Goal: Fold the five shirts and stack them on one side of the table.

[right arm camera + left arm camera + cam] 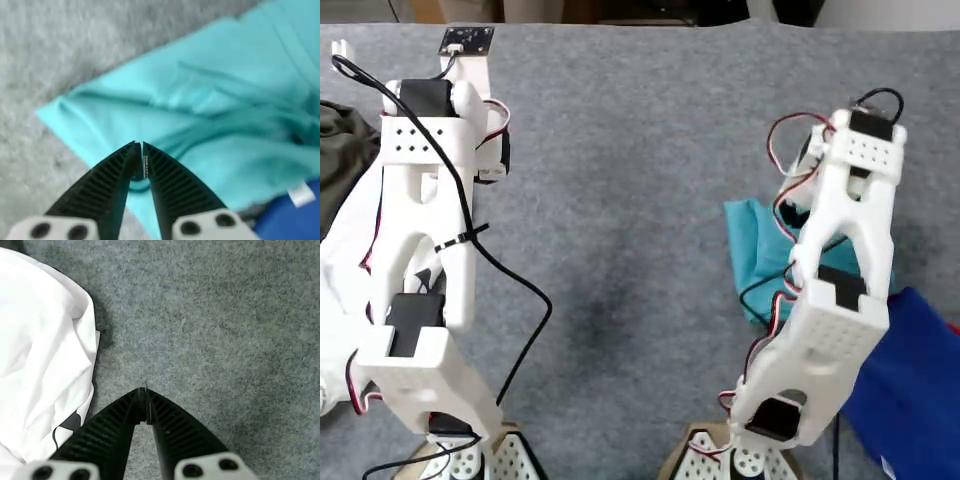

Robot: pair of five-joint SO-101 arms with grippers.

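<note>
pointing at the teal shirt (210, 100), the right end effector (139, 145) is closed.

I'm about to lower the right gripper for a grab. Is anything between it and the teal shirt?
Nothing visible does. The right gripper, jaws shut, sits right over the teal shirt, above bare fabric; the blue shirt lies at its edge, out of the way.

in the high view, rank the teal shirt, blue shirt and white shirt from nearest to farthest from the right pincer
1. teal shirt, directly under the right pincer
2. blue shirt, near right corner, beside the teal
3. white shirt, far over on the left side
</note>
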